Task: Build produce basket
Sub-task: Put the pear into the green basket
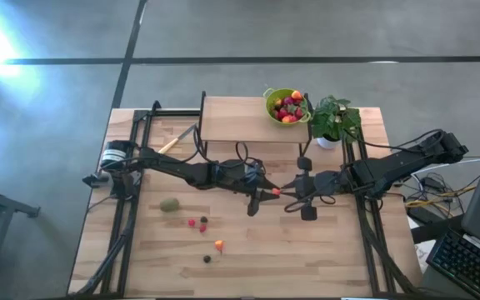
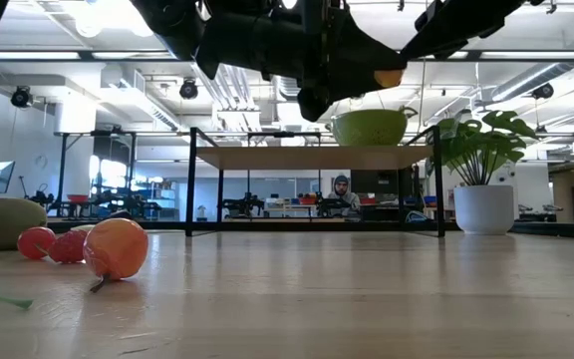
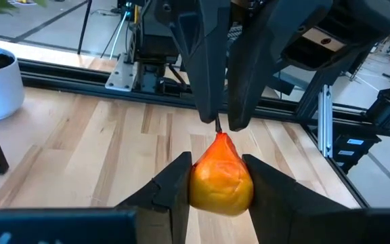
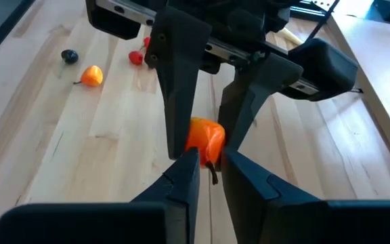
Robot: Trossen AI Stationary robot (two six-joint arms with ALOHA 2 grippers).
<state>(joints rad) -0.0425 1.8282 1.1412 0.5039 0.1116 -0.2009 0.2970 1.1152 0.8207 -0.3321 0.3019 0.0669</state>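
High view: bench (image 1: 248, 267) of pale wood, with a raised shelf (image 1: 233, 119) at the far edge. Both arms meeting above mid-bench, tips nearly touching.

Left pincer (image 3: 221, 177) clamped on an orange-red fruit (image 3: 221, 181), held clear of the bench. Right pincer (image 4: 210, 163) closed in on the same fruit's stem end from the opposite side; fingers (image 4: 185, 173) narrowly apart, grip on the stem not confirmed.

Plant (image 1: 334, 119) in white pot at the far right of the bench, just beside the shelf.

Basket (image 1: 286, 106), lime green, on the shelf's right end, already holding red and orange fruit.

Kiwi (image 1: 169, 204) lying left of centre on the bench, below the left arm.

Loose produce nearer the front: two red berries (image 1: 196, 223) with a dark one just beside them, one orange fruit (image 1: 219, 245), one dark berry (image 1: 207, 259).

Knife (image 1: 176, 138) with yellow handle at far left, by the shelf leg.

Low view: seated person (image 2: 341, 189) in the room behind.
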